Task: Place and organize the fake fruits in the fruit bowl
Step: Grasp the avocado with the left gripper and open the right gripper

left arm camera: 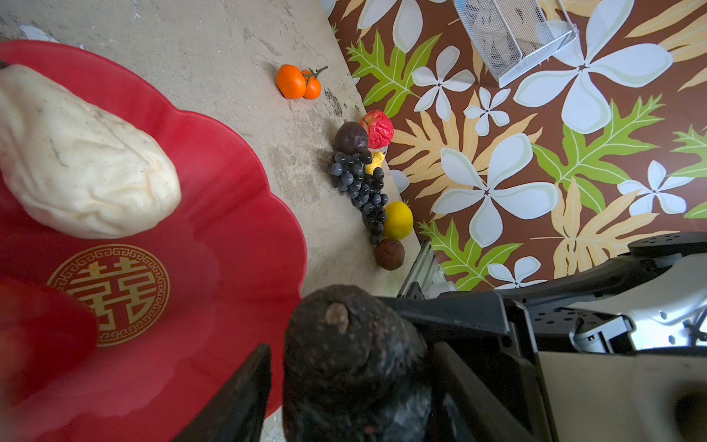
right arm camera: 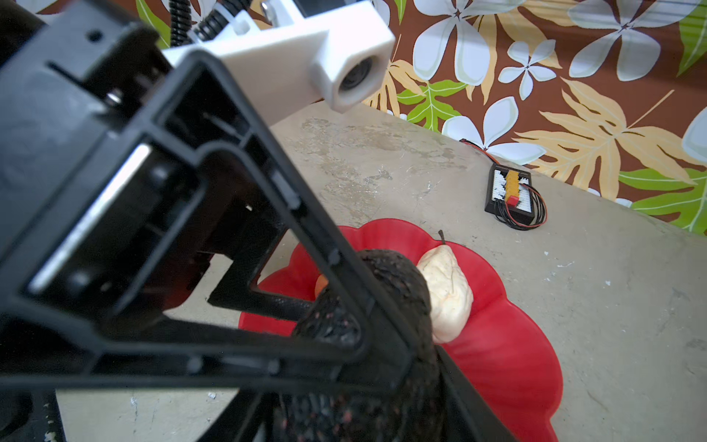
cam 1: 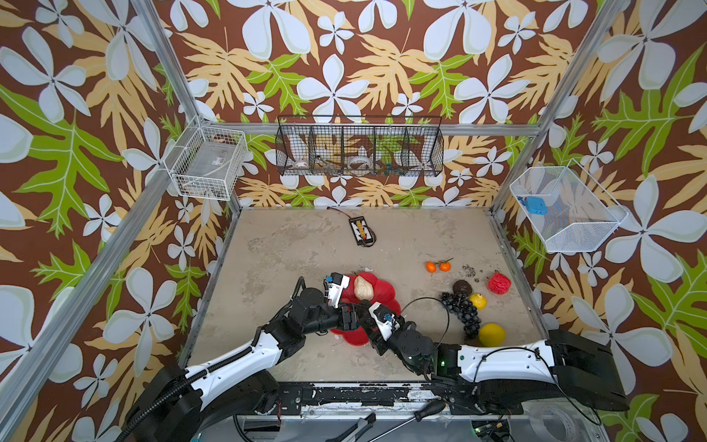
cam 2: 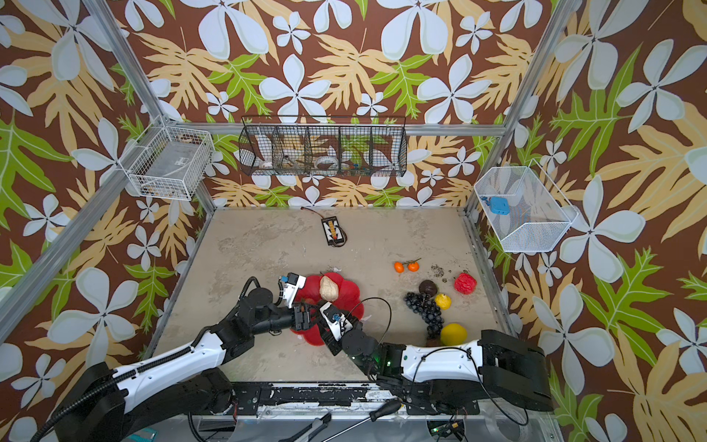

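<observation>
**Avocado btw two pincers over the bowl**

R gripper [right arm camera: 355,405] is clamping the avocado [left arm camera: 355,336]. L gripper [left arm camera: 350,398] is straddling its stem end, but whether it's pinching can't be told. Both are hanging over the fruit bowl [cam 1: 386,291] by its rim. The pear [cam 1: 362,287] is lying inside, while grapes [cam 1: 461,312], lemon [cam 1: 491,335] and oranges [cam 1: 438,266] are sitting well apart on the table [cam 1: 306,248].

Risk: if R is releasing w/o a firm L grip, the avocado is likely dropping on the rim and rolling off. The crowded fingers may also be clashing.
</observation>
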Action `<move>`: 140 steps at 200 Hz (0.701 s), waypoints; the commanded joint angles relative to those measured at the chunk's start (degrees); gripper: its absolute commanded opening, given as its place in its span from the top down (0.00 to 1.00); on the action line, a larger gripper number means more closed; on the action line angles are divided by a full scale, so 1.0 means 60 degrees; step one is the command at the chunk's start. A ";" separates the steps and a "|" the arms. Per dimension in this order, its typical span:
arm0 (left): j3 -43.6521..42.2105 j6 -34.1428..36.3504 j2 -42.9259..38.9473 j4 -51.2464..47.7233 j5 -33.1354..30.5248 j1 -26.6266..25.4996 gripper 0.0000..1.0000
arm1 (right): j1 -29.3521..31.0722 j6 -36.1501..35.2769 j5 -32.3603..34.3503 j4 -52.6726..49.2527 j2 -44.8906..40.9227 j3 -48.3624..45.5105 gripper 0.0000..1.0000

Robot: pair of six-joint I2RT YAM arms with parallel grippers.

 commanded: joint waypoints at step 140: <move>0.0243 0.0163 0.0189 0.0170 -0.0044 -0.0020 0.52 | 0.0027 0.0560 0.0799 -0.0876 -0.0219 0.0368 0.09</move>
